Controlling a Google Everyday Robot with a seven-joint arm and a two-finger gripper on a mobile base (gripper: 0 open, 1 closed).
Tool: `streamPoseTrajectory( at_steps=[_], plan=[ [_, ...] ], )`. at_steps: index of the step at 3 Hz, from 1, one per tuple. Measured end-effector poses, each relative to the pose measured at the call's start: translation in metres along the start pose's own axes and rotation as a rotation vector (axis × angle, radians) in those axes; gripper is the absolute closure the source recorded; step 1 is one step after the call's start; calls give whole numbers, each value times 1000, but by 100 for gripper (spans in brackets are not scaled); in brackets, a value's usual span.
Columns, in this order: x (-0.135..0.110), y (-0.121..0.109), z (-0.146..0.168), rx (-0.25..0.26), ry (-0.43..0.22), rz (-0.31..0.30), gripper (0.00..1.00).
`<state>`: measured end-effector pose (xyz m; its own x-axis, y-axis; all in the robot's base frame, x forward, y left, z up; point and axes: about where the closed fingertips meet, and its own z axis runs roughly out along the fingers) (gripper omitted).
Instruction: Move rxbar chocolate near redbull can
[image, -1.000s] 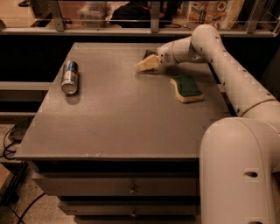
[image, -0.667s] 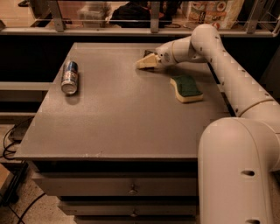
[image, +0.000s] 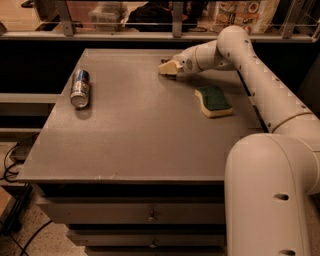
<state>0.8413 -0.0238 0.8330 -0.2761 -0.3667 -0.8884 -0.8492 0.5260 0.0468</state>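
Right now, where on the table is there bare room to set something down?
The middle, between redbull can and sponge, and the near half of the table are bare. Crowded: far right, gripper low by the sponge.

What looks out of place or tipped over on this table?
The redbull can lies on its side near the table's left edge, not upright. The sponge lies flat at the right. The gripper is low at the far side. Nothing looks spilled.
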Motion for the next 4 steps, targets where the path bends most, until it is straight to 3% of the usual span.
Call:
streamPoseTrajectory(
  at_steps=[1, 4],
  plan=[
    [0, 0, 0, 0, 0, 0, 100],
    [-1, 0, 0, 0, 0, -2, 100]
  ],
)
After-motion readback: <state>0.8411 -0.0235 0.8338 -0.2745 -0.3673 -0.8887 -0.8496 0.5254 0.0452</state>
